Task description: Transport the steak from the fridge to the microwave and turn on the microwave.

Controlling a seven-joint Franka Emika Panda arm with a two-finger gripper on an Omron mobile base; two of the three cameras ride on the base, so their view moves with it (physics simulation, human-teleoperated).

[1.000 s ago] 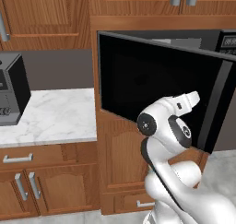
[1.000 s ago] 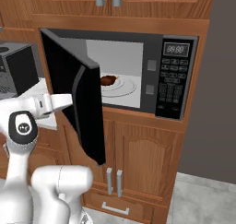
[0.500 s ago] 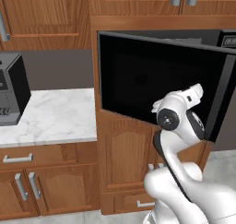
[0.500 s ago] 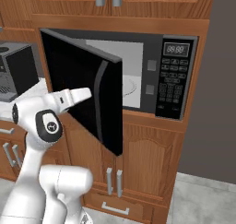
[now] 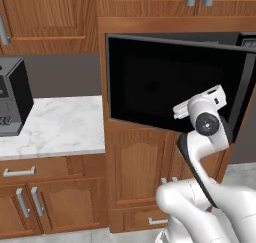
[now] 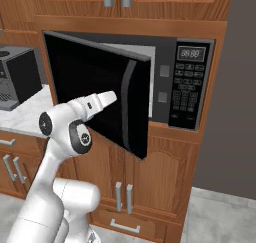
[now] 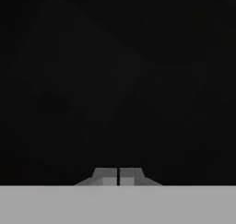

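The microwave [image 6: 165,84], black and boxy in a wooden cabinet, has its glossy dark glass door [image 6: 97,87] partly ajar. The fingers [image 7: 118,176] press together, holding nothing, against that door. Left of the microwave lies a marble counter [image 5: 60,127].

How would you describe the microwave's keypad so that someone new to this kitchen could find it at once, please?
Start at the tall wooden cabinet column right of the marble counter, where the black built-in microwave sits with its glass door ajar. The keypad is the grid of small buttons on the microwave's right side, under a digital display, unlike the smooth door beside it.
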